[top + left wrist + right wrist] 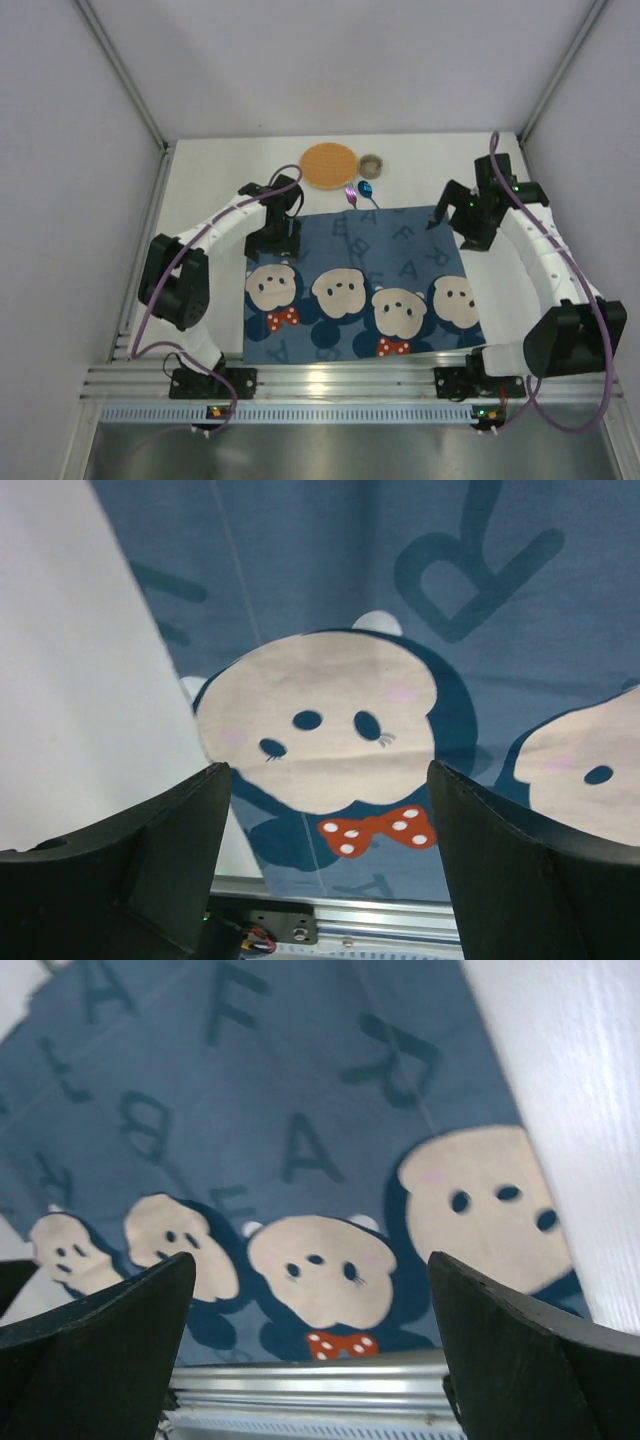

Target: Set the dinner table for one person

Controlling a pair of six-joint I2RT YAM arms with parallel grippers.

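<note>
The white dinner table [200,190] fills the floor of the booth, running from the rail where the arms stand to the back wall. A blue mouse-print placemat [360,290] lies flat at the middle of its near edge. The left gripper [325,780] hangs over the mat's far left corner and the right gripper [310,1270] over its far right corner, both with fingers spread wide and nothing between them. Towards the far edge sit a woven plate [329,165], a small round cup [371,164], a blue spoon [367,190] and a purple fork [351,195].
</note>
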